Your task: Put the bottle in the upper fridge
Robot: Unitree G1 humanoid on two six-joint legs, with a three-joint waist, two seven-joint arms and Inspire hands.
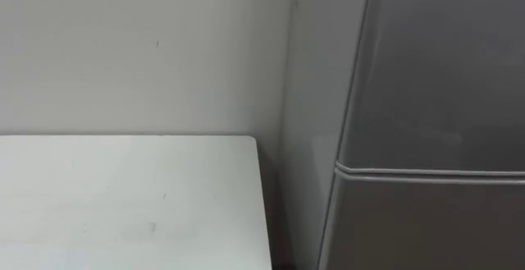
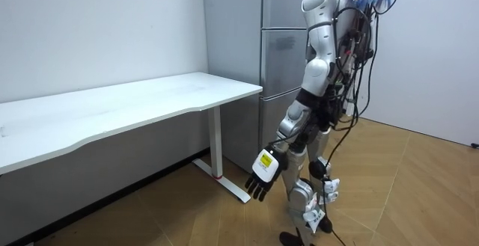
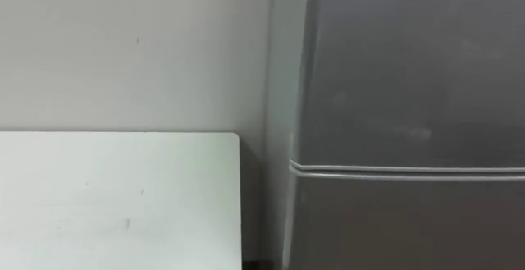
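Room view, nearest first: the robot's left hand [image 2: 263,177] hangs low by its thigh, fingers loose and holding nothing. Beyond it stands the fridge [image 2: 281,51], doors closed, which the robot faces. The white table [image 2: 135,104] sits just beside the fridge, on the room view's left. Where the bottle is, I cannot tell.

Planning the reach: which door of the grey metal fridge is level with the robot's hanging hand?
The lowest grey door, nearest the floor: the open, empty left hand hangs at its height. The others sit at chest and head height.
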